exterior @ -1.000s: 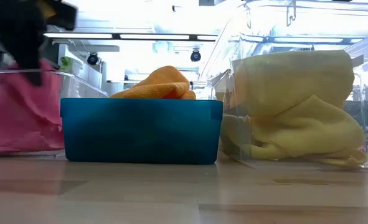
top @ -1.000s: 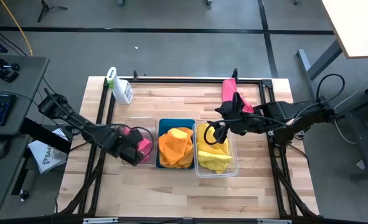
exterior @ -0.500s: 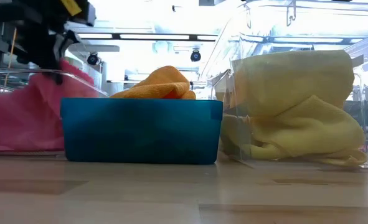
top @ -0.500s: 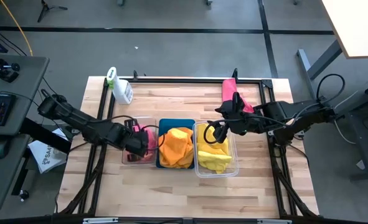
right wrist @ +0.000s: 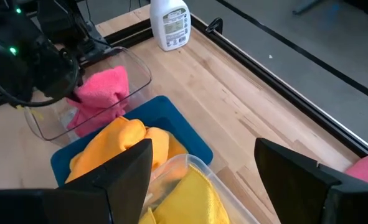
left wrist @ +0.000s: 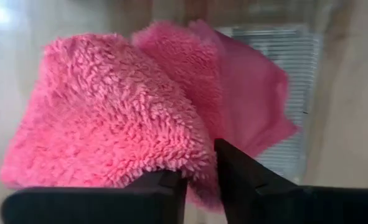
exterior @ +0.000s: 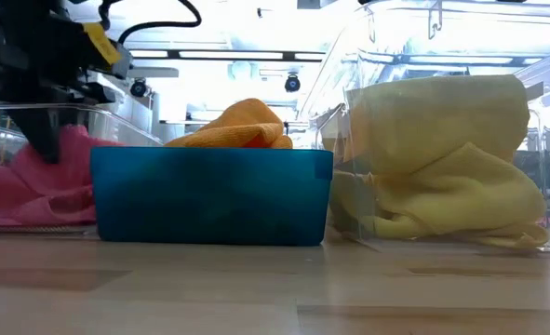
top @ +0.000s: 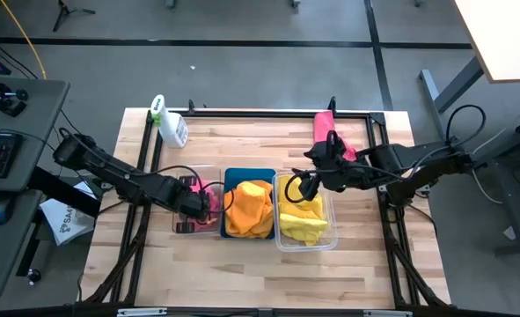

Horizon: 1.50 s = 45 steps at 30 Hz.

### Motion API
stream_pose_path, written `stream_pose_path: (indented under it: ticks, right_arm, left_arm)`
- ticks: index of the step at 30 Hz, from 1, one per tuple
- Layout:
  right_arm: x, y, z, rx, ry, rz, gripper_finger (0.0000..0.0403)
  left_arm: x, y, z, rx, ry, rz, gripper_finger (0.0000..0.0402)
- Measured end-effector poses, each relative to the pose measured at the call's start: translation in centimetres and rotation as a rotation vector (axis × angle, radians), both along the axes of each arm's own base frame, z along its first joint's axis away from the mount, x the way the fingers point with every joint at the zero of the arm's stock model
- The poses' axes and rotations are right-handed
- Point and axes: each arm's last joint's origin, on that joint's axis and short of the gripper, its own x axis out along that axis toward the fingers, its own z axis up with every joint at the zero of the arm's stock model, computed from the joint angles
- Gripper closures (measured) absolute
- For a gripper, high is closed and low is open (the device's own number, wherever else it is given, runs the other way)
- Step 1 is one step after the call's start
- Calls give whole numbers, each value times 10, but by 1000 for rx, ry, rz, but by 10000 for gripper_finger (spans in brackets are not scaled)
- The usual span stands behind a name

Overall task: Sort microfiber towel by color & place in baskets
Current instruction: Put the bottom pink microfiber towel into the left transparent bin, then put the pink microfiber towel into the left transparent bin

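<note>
A pink microfiber towel is in the left clear basket, with my left gripper starting to open on it inside the basket. In the low view the pink towel lies bunched behind the basket wall. Orange towels fill the blue basket in the middle. Yellow towels fill the right clear basket. My right gripper hovers open over that basket's far end. Another pink towel lies on the table at its far right. My left gripper is letting go of the pink towel between its two fingers at a bunched fold on the towel's edge, several layers thick. The fingers come from above, slanting down. The towel's lower part lies on the basket's floor.
A white spray bottle with a green top stands at the table's far left corner. Black frame rails run along the table's edges. Bare wood lies near the table's near edge and beyond the baskets.
My left gripper has moved down and a little toward the blue basket, carrying the pink towel. The towel, at first already reaching down inside the clear basket, has sunk lower in the basket and now bunches on its floor. The right arm has kept still.
</note>
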Motion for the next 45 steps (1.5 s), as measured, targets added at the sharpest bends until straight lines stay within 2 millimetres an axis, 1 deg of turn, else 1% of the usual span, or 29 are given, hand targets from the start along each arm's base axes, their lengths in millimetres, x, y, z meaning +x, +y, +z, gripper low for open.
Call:
stream_pose_path:
  ticks: [6, 10, 15, 18, 20, 22, 27, 30, 34, 37, 39, 42, 45]
  right_arm:
    - [12, 3, -11, -7, 36, 3, 128]
    - [18, 6, -12, 18, 15, 22, 128]
    - [16, 5, -8, 40, -14, 15, 128]
    - [14, 5, -6, 67, -38, -5, 128]
    - [14, 5, -6, 81, -41, -10, 128]
    - [14, 5, -7, 89, -37, -5, 128]
    - [13, 5, -5, 104, -47, -12, 128]
    - [8, 3, -1, 107, -65, -22, 128]
    - [3, 0, 0, 98, -80, -84, 128]
    - [-3, -8, -4, 85, -64, -220, 128]
    - [-8, -19, -9, 100, -34, -332, 128]
    - [-21, -43, -18, 163, 73, -515, 128]
    - [-36, -72, -24, 162, 238, -650, 128]
  left_arm:
    - [7, -5, 16, -123, -11, -8, 277]
    - [13, -8, 34, -213, -19, -20, 251]
    - [17, -12, 72, -322, -52, -80, 241]
    - [15, -14, 95, -359, -133, -86, 241]
    - [9, -15, 106, -360, -180, -100, 241]
    - [0, -14, 112, -342, -205, -104, 241]
    - [-24, -6, 134, -345, -341, -56, 241]
    - [-40, 0, 150, -301, -495, -28, 241]
    - [-55, 9, 171, -234, -770, 37, 241]
    - [-59, 15, 176, -220, -935, 87, 241]
    - [-58, 17, 175, -213, -1010, 114, 241]
    - [-54, 18, 166, -228, -1058, 139, 241]
    - [-46, 19, 154, -226, -1080, 168, 241]
